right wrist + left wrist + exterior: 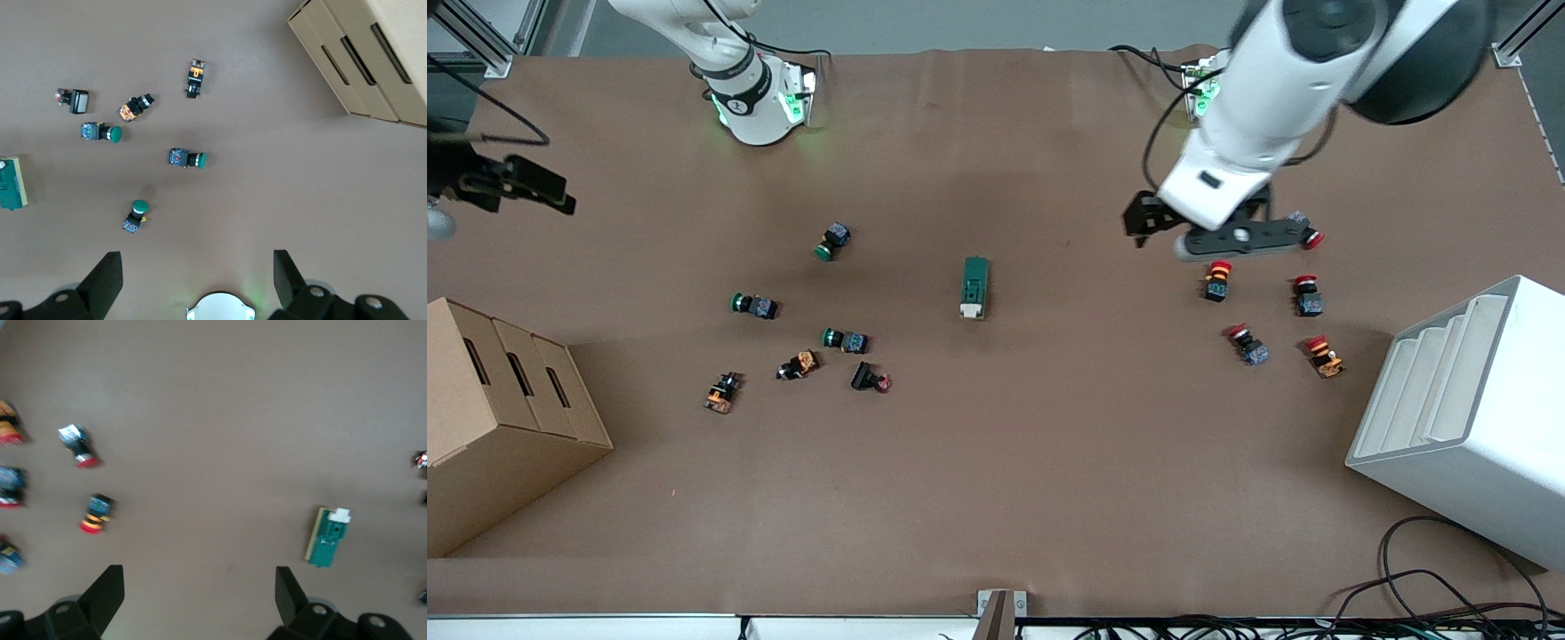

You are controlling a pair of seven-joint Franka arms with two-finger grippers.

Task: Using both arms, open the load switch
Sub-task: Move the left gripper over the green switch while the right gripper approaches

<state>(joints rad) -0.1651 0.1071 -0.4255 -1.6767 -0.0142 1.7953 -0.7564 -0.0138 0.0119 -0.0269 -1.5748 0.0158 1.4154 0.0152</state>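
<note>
The load switch (975, 286), a dark green oblong block with a white end piece, lies flat near the middle of the table. It also shows in the left wrist view (328, 537) and at the edge of the right wrist view (12, 183). My left gripper (1240, 238) hangs open over the table toward the left arm's end, above the red push buttons and well apart from the switch. Its fingers (107, 588) hold nothing. My right gripper (197, 273) is open and empty, high up beside its own green-lit base (220, 308); the front view shows it at the left edge.
Several green and orange push buttons (845, 339) lie scattered toward the right arm's end, several red ones (1216, 280) toward the left arm's end. A cardboard box (498, 418) and a white stepped rack (1467, 418) stand at the table's two ends. Cables (1432, 596) lie below the rack.
</note>
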